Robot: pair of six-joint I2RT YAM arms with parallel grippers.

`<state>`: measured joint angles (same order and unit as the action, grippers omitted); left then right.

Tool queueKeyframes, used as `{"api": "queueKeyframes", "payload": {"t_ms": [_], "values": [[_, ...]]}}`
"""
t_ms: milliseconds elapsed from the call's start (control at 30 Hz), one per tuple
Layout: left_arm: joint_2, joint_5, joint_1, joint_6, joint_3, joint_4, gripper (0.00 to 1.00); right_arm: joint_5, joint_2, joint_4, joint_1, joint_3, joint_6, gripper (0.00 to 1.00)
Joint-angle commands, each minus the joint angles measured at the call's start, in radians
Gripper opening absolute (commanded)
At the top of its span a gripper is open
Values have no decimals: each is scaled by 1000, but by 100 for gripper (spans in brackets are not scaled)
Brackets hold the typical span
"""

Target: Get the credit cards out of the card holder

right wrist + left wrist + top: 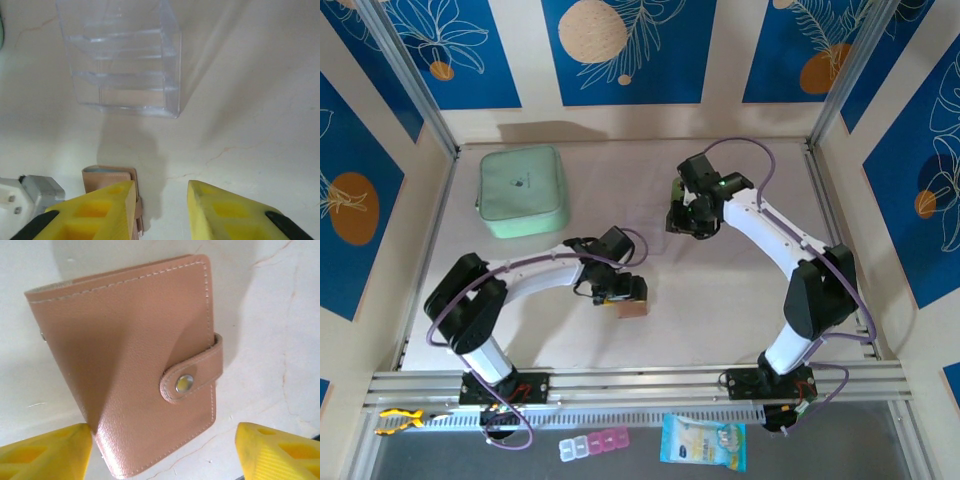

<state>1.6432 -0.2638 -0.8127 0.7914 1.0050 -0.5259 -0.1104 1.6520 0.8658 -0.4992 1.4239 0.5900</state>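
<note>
The card holder (135, 355) is a tan bifold that lies shut on the white table, its strap snapped over the front. My left gripper (165, 440) hovers right over it, open, a yellow finger (45, 452) on each side of its near corner and neither touching it. From above, the holder (633, 309) pokes out just under the left gripper (620, 295). My right gripper (161, 192) is open with bare table between its fingers; the card holder (107, 176) shows behind its left finger. The right gripper (685, 225) hangs over mid-table. The credit cards are hidden inside the shut holder.
A clear plastic box (122, 55) with inner dividers stands ahead of the right gripper. A mint-green zip case (523, 190) sits at the back left. Below the front rail lie a pink pill box (595, 443) and a blue snack packet (703, 441).
</note>
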Motion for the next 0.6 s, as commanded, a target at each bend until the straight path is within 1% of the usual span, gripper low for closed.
{"api": "queueKeyframes", "payload": {"t_ms": [0, 167, 200, 300, 400, 433, 467, 567], "values": [[-64, 16, 7, 15, -35, 49, 67, 26, -40, 39, -44, -23, 41, 32], [-135, 12, 44, 29, -100, 138, 37, 24, -37, 47, -118, -63, 91, 30], [-147, 12, 51, 29, -114, 153, 33, 24, -35, 46, -128, -69, 98, 30], [-193, -10, 86, 35, -174, 217, 15, 25, -19, 46, -172, -88, 127, 29], [-234, -49, 125, 52, -239, 289, 8, 28, 9, 43, -218, -94, 151, 26], [-244, -63, 138, 55, -257, 306, 2, 29, 19, 42, -232, -91, 158, 26], [-252, -69, 152, 57, -270, 318, 0, 29, 33, 41, -249, -88, 166, 25], [-265, -110, 190, 70, -319, 374, 0, 29, 84, 44, -296, -67, 187, 24]]}}
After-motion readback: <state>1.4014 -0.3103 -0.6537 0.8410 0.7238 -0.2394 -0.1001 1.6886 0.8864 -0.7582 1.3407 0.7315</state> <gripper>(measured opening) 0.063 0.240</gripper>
